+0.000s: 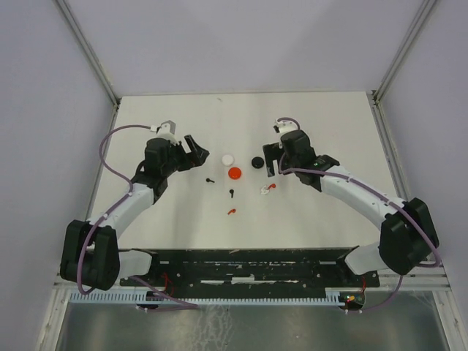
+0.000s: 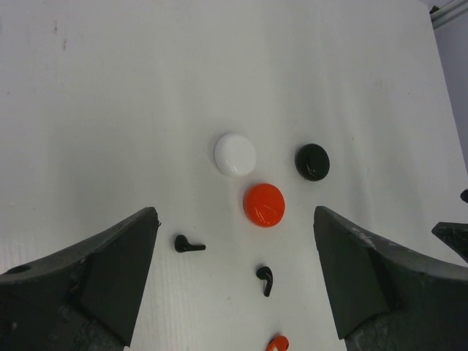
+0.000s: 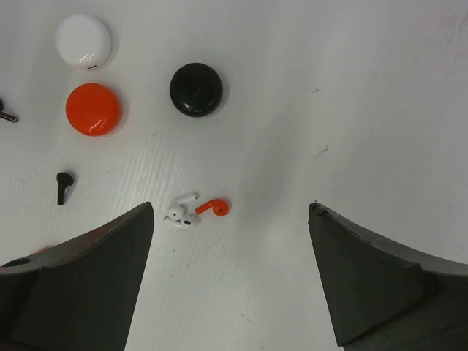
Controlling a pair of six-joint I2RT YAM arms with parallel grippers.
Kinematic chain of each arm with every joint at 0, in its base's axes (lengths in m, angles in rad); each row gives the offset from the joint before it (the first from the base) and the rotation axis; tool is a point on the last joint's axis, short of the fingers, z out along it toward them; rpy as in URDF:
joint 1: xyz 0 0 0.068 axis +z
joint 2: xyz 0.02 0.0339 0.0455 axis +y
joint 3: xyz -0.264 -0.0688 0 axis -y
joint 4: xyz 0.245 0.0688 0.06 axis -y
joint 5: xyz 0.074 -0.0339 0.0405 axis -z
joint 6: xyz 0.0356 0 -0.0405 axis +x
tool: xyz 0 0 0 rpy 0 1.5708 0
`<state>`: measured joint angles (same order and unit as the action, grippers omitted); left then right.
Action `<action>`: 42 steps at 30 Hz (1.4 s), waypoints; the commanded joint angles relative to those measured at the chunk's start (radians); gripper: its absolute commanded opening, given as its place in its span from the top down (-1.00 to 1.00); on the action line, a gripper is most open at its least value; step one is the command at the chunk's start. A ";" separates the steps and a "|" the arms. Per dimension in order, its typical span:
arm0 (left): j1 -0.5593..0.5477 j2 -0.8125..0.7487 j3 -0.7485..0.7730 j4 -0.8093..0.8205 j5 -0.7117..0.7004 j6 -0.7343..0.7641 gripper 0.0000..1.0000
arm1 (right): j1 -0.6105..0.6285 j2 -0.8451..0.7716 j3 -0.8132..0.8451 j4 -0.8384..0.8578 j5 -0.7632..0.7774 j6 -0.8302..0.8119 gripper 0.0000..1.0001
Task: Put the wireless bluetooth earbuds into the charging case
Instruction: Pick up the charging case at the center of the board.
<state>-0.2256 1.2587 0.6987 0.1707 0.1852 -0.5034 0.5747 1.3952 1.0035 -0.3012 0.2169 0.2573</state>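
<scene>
Three round closed charging cases lie mid-table: white [image 1: 227, 158], red [image 1: 235, 173] and black [image 1: 257, 162]. Two black earbuds [image 1: 210, 179] [image 1: 231, 194] and a red earbud [image 1: 231, 212] lie in front of them. Two white earbuds with a second red one [image 1: 267, 189] lie together to the right. My left gripper [image 1: 199, 152] is open and empty, left of the cases. The left wrist view shows the black earbuds [image 2: 189, 245] [image 2: 265, 280] between its fingers. My right gripper [image 1: 271, 162] is open and empty, above the white earbuds [image 3: 183, 213] and red earbud [image 3: 214, 208].
The white tabletop [image 1: 329, 124] is bounded by grey walls with metal frame posts at the back corners. A black mounting rail [image 1: 241, 267] runs along the near edge between the arm bases.
</scene>
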 commanded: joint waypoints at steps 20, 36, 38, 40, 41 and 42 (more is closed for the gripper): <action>-0.018 -0.025 0.070 -0.116 -0.121 0.076 -0.83 | 0.106 0.563 0.460 0.050 -0.292 0.067 -0.88; -0.017 -0.009 0.072 -0.115 -0.133 0.075 -0.82 | 0.127 0.698 0.505 0.063 -0.351 0.106 -0.88; -0.017 -0.008 0.073 -0.117 -0.136 0.078 -0.82 | 0.140 0.692 0.488 0.073 -0.353 0.114 -0.88; -0.017 -0.008 0.074 -0.120 -0.141 0.080 -0.83 | 0.156 0.687 0.471 0.085 -0.357 0.121 -0.88; -0.017 -0.009 0.074 -0.121 -0.143 0.081 -0.82 | 0.163 0.687 0.465 0.086 -0.357 0.123 -0.87; -0.017 -0.010 0.074 -0.123 -0.145 0.081 -0.83 | 0.171 0.686 0.461 0.088 -0.355 0.127 -0.87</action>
<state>-0.2436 1.2545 0.7280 0.0387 0.0605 -0.4629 0.7097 2.0941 1.4788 -0.2646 -0.1200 0.3595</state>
